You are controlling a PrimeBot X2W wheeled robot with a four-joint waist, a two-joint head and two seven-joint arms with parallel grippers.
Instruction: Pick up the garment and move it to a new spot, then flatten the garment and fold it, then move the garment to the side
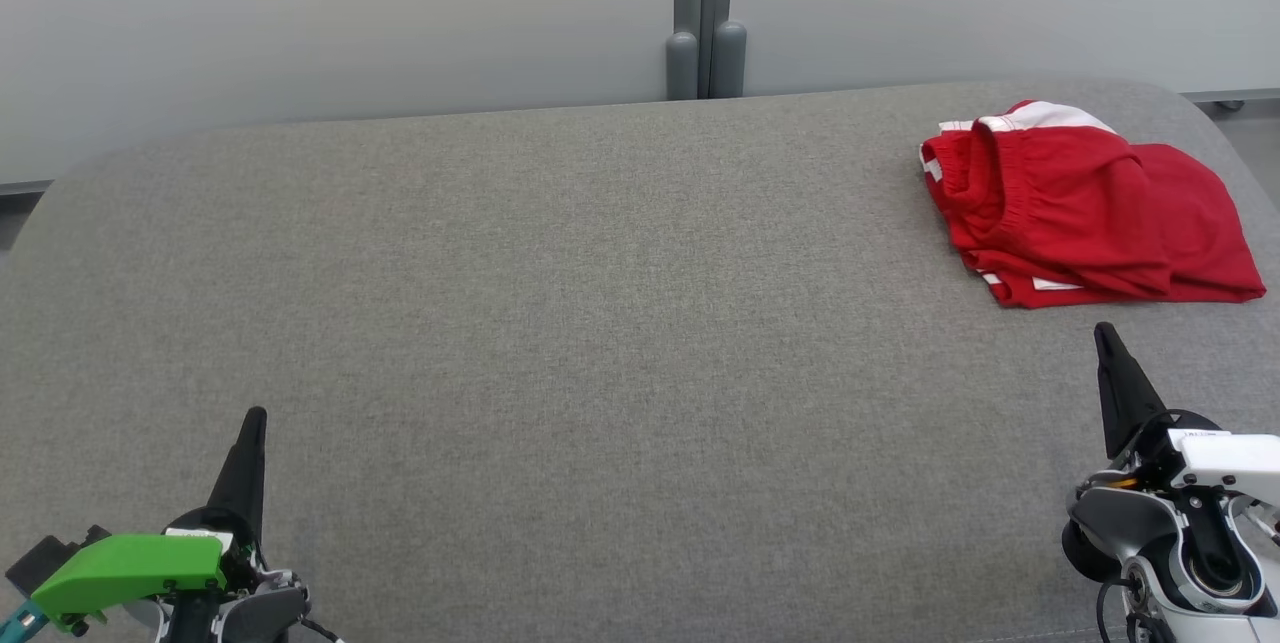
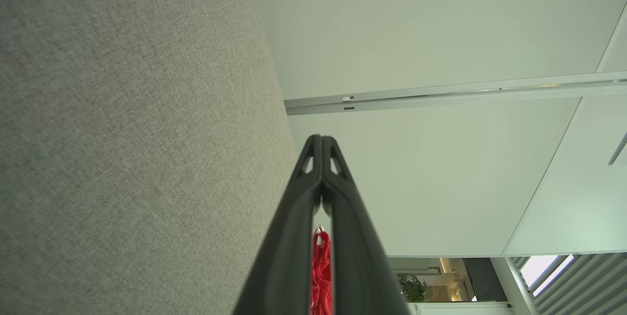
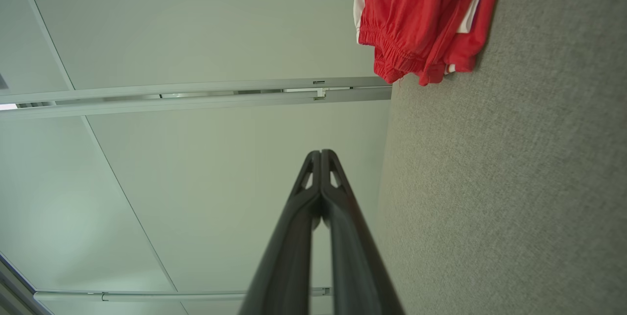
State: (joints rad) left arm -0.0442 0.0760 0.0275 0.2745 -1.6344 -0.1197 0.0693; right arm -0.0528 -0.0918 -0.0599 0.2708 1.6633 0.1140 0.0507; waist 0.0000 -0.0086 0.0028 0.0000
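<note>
My left end effector (image 1: 254,418) and right end effector (image 1: 1104,333) are both closed and empty. The red garment (image 1: 1090,213) lies folded at the table's (image 1: 600,323) far right corner. Reaching in closed could shove it off the edge.

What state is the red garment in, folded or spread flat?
Folded, roughly: the red garment lies doubled over in layers, its elastic waistband on top.
</note>
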